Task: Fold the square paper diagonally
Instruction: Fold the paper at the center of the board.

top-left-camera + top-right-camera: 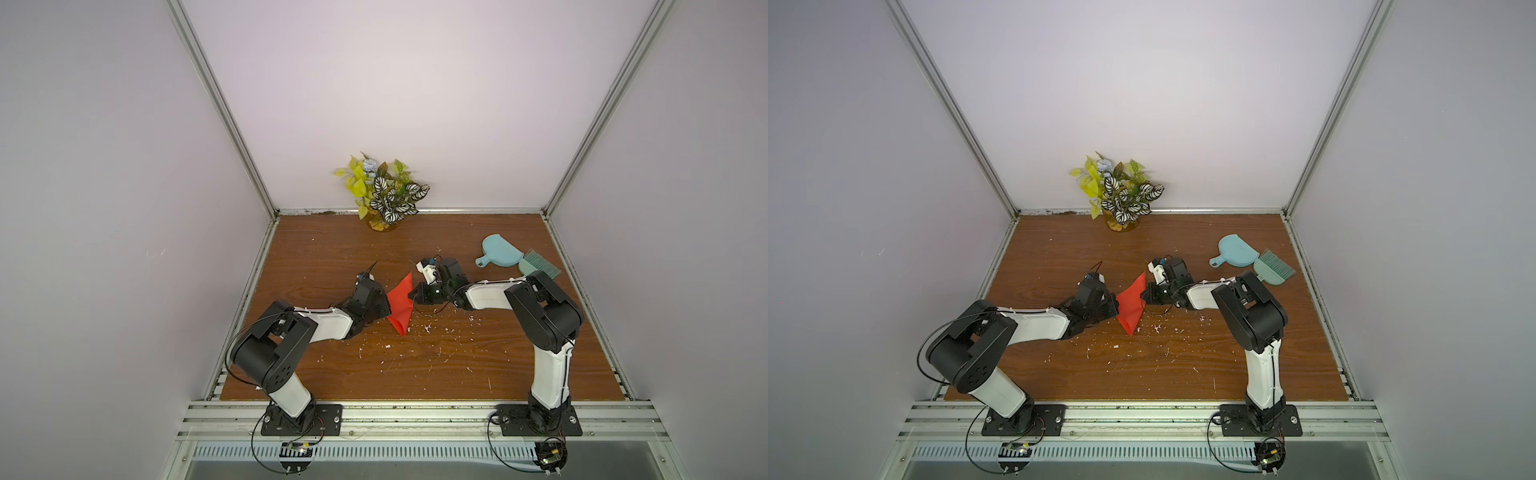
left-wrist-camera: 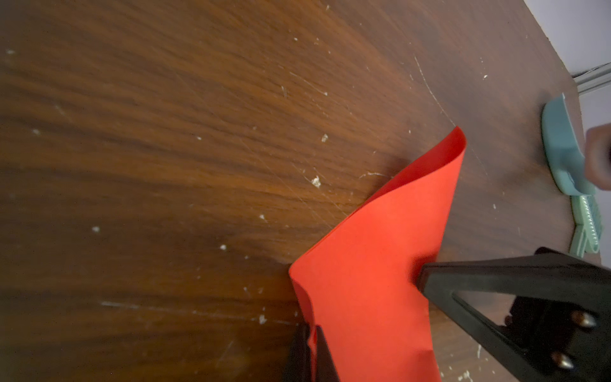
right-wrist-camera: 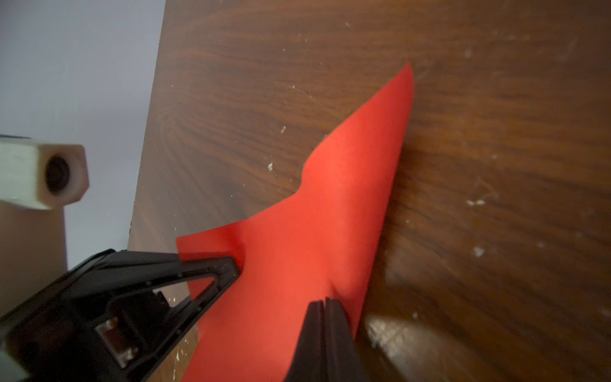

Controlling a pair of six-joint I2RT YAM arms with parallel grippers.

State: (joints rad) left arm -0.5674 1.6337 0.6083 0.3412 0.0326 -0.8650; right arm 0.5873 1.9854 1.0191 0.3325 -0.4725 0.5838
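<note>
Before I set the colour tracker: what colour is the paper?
The square paper is plain bright red-orange, clearest in the right wrist view.

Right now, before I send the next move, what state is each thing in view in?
thin red-orange square paper, lifted between both grippers, bent in a loose curve, not creased flat
left gripper, shut on one side of the paper
right gripper, shut on its opposite side
brown wooden table, strewn with white scraps
light blue plastic dustpan, lying on the table
green hand brush, lying against the dustpan
potted leafy plant, upright by the back wall
</note>
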